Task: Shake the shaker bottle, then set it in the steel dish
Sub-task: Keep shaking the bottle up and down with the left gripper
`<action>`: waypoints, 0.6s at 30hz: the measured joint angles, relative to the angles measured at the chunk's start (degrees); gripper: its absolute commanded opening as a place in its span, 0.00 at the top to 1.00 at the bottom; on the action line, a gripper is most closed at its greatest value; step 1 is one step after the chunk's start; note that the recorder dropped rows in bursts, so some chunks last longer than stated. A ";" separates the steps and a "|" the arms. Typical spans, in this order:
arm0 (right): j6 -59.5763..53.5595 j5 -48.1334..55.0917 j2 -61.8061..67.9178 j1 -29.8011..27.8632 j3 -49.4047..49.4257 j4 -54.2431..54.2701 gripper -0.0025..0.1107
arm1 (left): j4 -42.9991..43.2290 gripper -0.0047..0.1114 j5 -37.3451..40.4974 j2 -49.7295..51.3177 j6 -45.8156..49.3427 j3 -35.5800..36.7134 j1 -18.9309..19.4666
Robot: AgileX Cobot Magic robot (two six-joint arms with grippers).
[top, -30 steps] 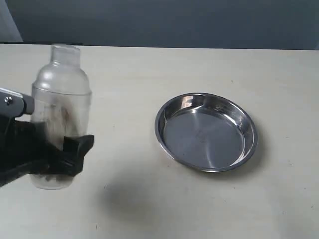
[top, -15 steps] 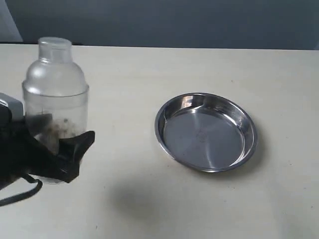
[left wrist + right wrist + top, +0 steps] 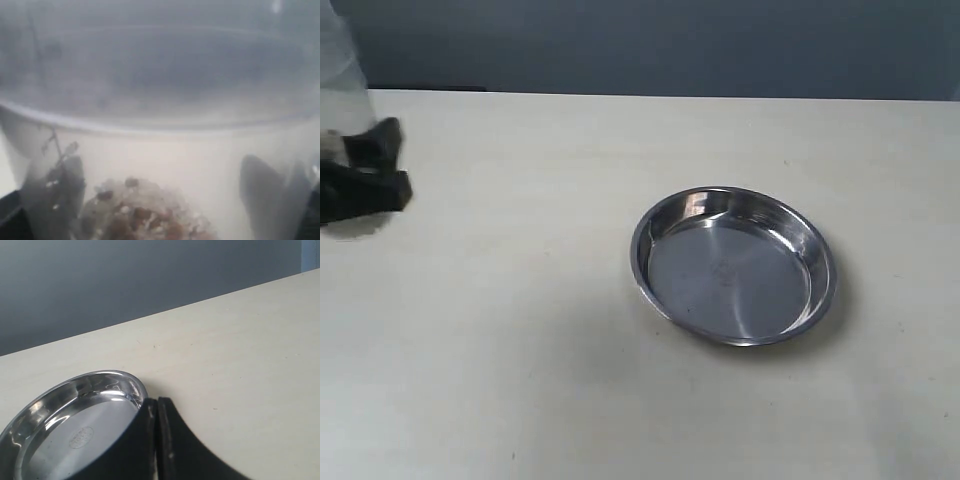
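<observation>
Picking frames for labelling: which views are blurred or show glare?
Exterior view: left gripper and shaker bottle motion-blurred at the edge; steel dish sharp, with glints. Left wrist view: hazy, bottle wall fills it. Right wrist view: crisp, dish rim glinting.

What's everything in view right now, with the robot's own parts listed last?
shaker bottle: one, clear frosted, held at the exterior view's far left edge, blurred
granules: a small heap, brown, inside the shaker bottle
steel dish: one, shiny silver, on the table right of centre, nothing in it
table: one, cream, under the dish
wall: one, dark grey-blue, behind the table
left gripper: one, black, clamped on the shaker bottle
right gripper: one, black, jaws together, near the steel dish
</observation>
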 measured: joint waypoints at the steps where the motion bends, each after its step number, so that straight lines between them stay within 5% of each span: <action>1: 0.00 0.00 0.00 0.00 0.00 0.00 0.98 | 13.41 0.96 5.06 0.42 -11.64 -0.64 -0.53; 3: 0.00 0.00 0.00 0.00 0.00 0.00 0.98 | 45.76 0.96 9.93 1.61 -32.85 -2.05 -1.82; 5: 0.00 0.00 0.00 0.00 0.00 0.00 0.98 | 61.58 0.96 12.92 2.80 -42.56 -2.66 -1.69; 7: 0.00 0.00 0.00 0.00 0.00 -0.10 0.98 | 56.36 0.96 17.01 4.27 -40.15 -2.66 1.87; 10: 0.00 0.00 0.00 0.00 0.00 -0.10 0.98 | 31.24 0.96 17.50 6.31 -28.23 -2.66 7.94; 12: 0.00 0.00 0.00 0.00 0.00 -0.10 0.98 | 23.84 0.96 16.61 6.63 -25.75 -2.66 9.04; 18: 0.00 0.00 0.00 0.00 0.00 -0.10 0.98 | 57.68 0.96 18.79 5.72 -39.54 -2.66 2.31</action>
